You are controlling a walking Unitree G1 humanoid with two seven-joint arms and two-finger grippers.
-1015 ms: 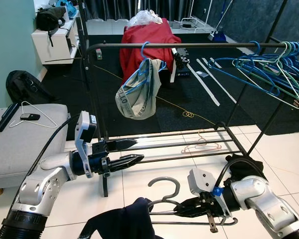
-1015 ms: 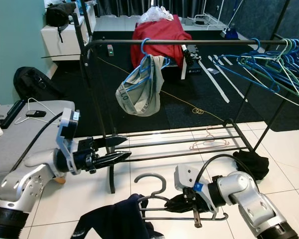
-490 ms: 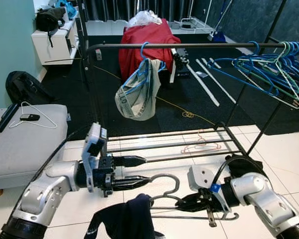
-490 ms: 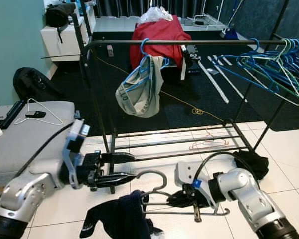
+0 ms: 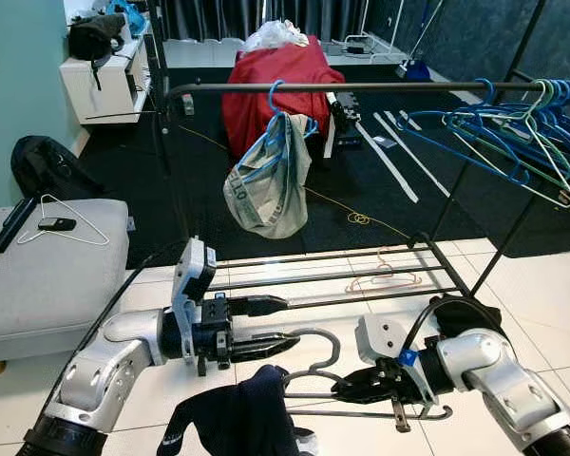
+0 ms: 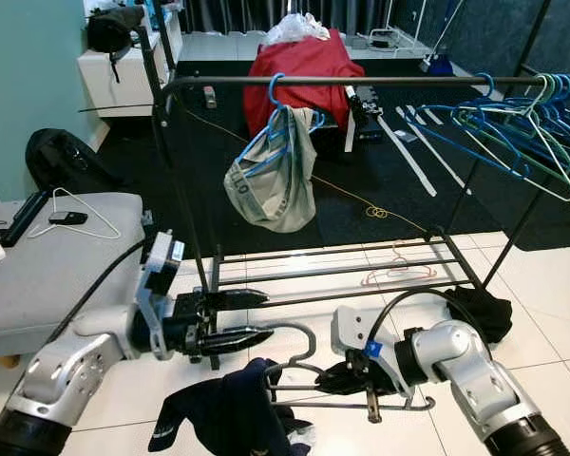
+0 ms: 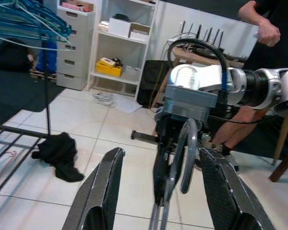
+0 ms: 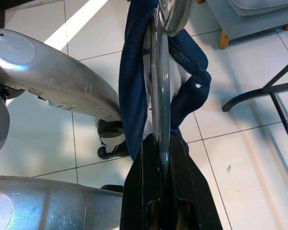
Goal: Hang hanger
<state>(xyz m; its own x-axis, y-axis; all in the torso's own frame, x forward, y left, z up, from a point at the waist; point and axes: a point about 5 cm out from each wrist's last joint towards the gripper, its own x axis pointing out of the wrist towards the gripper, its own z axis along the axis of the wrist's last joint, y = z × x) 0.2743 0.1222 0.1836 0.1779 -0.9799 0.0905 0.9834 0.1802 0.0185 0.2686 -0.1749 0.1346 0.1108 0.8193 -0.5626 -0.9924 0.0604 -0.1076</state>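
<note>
Right gripper (image 5: 359, 388) clamped on the grey hanger (image 5: 315, 375), held low over the tile floor (image 5: 541, 285) in front of the clothes rack (image 5: 351, 87). Dark blue garment (image 5: 236, 423) drapes off the hanger's left end. Left gripper (image 5: 277, 325) has its 2 fingers spread apart, 1 on each side of the hanger's hook, not closed on it. Blue hanger with grey shorts (image 5: 268, 180) hangs on the rack rail; more blue hangers (image 5: 522, 123) at its right end.

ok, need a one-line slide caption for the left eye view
Right gripper clamps a grey hanger draped with a dark garment; open left gripper reaches toward its hook, below the rack.
</note>
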